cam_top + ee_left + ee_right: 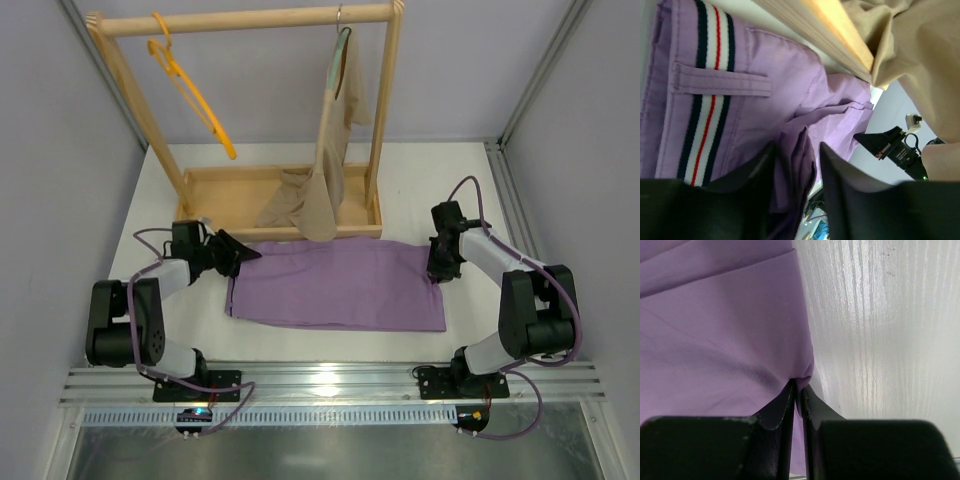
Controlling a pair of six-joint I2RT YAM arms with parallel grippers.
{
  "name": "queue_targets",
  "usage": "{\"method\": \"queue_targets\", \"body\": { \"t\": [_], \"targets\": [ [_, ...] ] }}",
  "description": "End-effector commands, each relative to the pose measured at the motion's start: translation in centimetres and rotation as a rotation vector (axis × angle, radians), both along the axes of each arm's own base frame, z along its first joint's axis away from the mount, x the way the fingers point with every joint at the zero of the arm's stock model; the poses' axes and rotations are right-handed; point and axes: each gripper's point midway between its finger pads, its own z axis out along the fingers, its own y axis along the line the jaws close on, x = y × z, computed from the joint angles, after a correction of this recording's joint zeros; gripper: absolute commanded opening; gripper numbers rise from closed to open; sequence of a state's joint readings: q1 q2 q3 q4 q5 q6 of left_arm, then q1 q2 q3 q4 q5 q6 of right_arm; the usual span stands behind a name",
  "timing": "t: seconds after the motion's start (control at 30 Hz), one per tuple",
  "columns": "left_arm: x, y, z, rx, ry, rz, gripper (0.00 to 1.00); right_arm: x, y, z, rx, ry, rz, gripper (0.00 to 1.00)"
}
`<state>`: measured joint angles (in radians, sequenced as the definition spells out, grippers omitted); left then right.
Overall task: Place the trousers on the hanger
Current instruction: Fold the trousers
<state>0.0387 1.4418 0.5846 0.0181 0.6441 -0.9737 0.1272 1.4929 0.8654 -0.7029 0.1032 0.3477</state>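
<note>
Item, left: we enter the left gripper [236, 256] at the striped waistband end, its fingers [840, 185] half apart astride a raised fold, not pinching it that we can see.

Thin orange-yellow plastic hanger [190, 95]: hooked at the left end of the pale wooden rack [240, 20].

Long lilac-purple fabric trousers [340, 285]: flat on the white table [420, 180], just before the rack's tray. We judge them light, soft and limp, apt to sag and slide, and best taken at both ends.

Beige-tan garment [335, 160]: hangs on the rack's right.

The right gripper [440, 262]: narrow, clamped on the trousers' right edge.

Room: grey walls close on both sides.
</note>
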Motion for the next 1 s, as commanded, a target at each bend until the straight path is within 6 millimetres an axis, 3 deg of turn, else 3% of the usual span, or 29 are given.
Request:
{"method": "queue_targets", "body": {
  "t": [0.0,0.03,0.07,0.13,0.37,0.5,0.57,0.63,0.77,0.83,0.87,0.93,0.97],
  "targets": [
    [1.3,-0.7,1.1,-0.005,-0.101,-0.073,0.37,0.6,0.1,0.1,-0.006,-0.025,0.011,0.13],
    [1.4,-0.6,1.0,-0.005,-0.102,-0.078,0.32,0.6,0.0,0.1,-0.006,-0.025,0.011,0.13],
    [1.7,-0.7,1.3,-0.003,-0.125,-0.084,0.18,0.6,-0.2,0.0,-0.017,-0.023,0.009,0.13],
    [2.1,-0.4,2.0,0.018,-0.159,-0.076,0.08,0.4,-0.3,-0.2,-0.026,-0.015,0.005,0.12],
    [2.8,1.9,3.5,0.186,-0.262,0.011,0.04,0.4,-0.5,-0.8,-0.040,-0.008,-0.006,0.11],
    [3.4,2.9,3.9,0.228,-0.326,0.073,0.12,0.4,-0.5,-1.1,-0.038,-0.001,-0.007,0.11],
    [3.8,3.4,3.9,0.248,-0.349,0.100,0.21,0.4,-0.4,-1.1,-0.035,-0.001,-0.004,0.11],
    [4.1,4.1,3.3,0.280,-0.330,0.131,0.24,0.4,-0.5,-1.1,-0.036,-0.002,-0.008,0.11],
    [4.0,5.3,2.0,0.348,-0.249,0.155,0.40,0.5,-0.5,-0.6,-0.036,-0.010,-0.002,0.11],
    [4.3,6.4,3.2,0.399,-0.268,0.197,0.43,0.6,-0.5,-0.2,-0.038,-0.017,-0.001,0.14],
    [3.5,6.9,2.8,0.435,-0.230,0.197,0.48,0.7,-0.5,-0.1,-0.038,-0.022,-0.003,0.15],
    [3.4,9.1,4.9,0.542,-0.237,0.282,0.54,0.8,-0.5,0.5,-0.039,-0.035,-0.004,0.17],
    [2.4,9.9,4.9,0.586,-0.196,0.293,0.58,0.9,-0.6,0.8,-0.043,-0.038,-0.007,0.18]
  ]
}}
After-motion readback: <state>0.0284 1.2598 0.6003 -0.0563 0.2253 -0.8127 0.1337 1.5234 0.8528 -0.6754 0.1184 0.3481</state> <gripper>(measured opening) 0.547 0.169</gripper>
